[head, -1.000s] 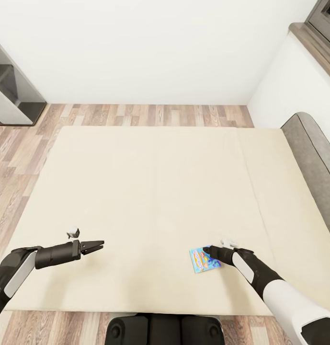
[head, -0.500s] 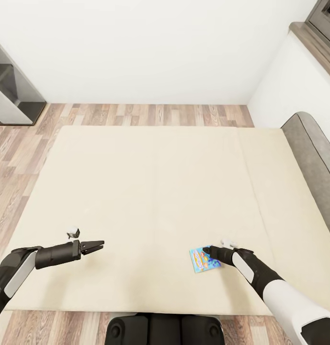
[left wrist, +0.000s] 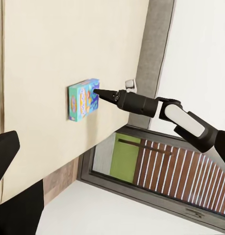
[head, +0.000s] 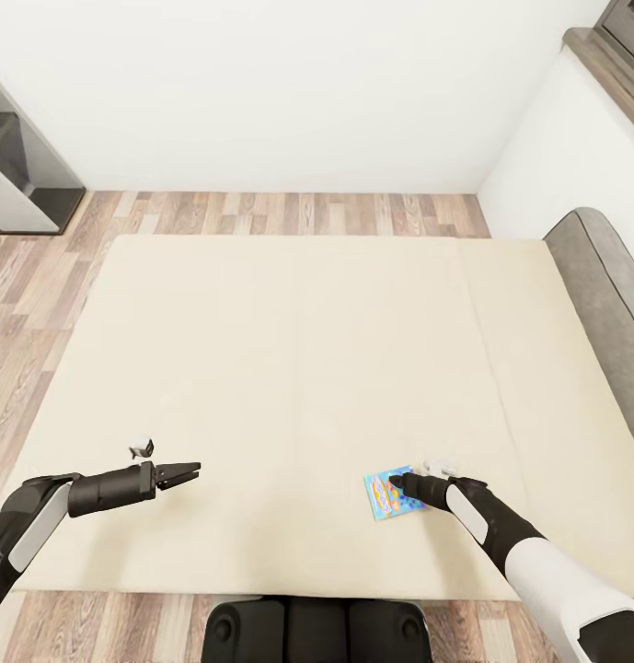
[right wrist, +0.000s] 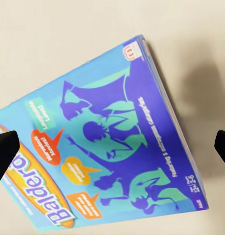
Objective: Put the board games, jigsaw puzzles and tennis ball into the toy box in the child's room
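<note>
Right claw [head: 397, 480] sits low over the blue board game [head: 388, 497], tip at the box's right edge. In the right wrist view the two finger tips [right wrist: 4, 152] stand wide apart at either side of the cover, nothing between them gripped yet, so this claw is spread open and empty. The board game lies flat on the bed [head: 289, 368], close to the near edge, on the right half.

Risks, as I judge them: the box is thin and flat on a soft mattress, so the fingers may skate over the cover or press it down into the bedding instead of getting under an edge. A sideways push could slide it toward the near bed edge and off onto the wood floor [head: 40, 276]. A one-corner grip could let it swing and slip.

Left claw [head: 186, 474] hovers over bare mattress on the left side, well apart from the box. Fingers stand apart in the head view, holding nothing, with a gap between the tips.

Room: wide bare mattress beyond both arms. Grey headboard [head: 606, 295] bounds the right side. Dark shelf unit [head: 17, 175] stands far left by the white wall [head: 289, 83].
</note>
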{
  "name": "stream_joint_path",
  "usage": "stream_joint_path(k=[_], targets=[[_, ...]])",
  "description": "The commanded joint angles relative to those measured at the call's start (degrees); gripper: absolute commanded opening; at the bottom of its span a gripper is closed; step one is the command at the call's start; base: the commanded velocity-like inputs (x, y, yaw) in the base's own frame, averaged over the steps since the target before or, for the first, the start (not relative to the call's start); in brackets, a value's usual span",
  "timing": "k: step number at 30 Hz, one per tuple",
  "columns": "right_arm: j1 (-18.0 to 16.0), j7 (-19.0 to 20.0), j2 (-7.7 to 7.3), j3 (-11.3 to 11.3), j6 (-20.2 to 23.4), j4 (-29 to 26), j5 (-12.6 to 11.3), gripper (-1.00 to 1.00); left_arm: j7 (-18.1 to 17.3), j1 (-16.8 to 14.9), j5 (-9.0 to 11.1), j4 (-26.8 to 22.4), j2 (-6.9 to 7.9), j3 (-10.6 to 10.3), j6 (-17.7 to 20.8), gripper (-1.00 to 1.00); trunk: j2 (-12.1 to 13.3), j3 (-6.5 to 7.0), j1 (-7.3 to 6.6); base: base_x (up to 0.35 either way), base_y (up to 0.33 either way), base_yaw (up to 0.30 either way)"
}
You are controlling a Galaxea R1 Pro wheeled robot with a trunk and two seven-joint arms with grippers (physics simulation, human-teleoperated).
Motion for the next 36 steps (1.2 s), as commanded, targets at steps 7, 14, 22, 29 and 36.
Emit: stream_joint_path(k=[7,14,22,29,36], targets=[[0.0,0.1,-0.06,0.2,0.2,-0.1,-0.1,1.00,0.0,0.0,0.4,0.0,0.06,-0.1,0.4,1.00,-0.1,-0.18,0.03,0.000,0.000,0.000],[0.0,0.1,-0.06,0.2,0.2,-0.1,-0.1,1.00,0.0,0.0,0.4,0.0,0.06,-0.2,0.4,1.00,-0.1,-0.19,0.03,0.000,0.076,0.000],[0.0,0.1,-0.05,0.2,0.2,-0.1,-0.1,1.00,0.0,0.0,0.4,0.0,0.08,-0.2,0.4,1.00,-0.1,-0.20,0.03,0.000,0.090,0.000],[0.0,0.1,-0.01,0.2,0.1,-0.1,-0.1,1.00,0.0,0.0,0.4,0.0,0.14,-0.1,0.4,1.00,-0.1,-0.20,0.03,0.000,0.053,0.000],[0.0,0.1,0.03,0.2,0.1,-0.1,-0.1,1.00,0.0,0.0,0.4,0.0,0.15,0.0,0.4,1.00,-0.1,-0.20,0.03,0.000,0.067,0.000]])
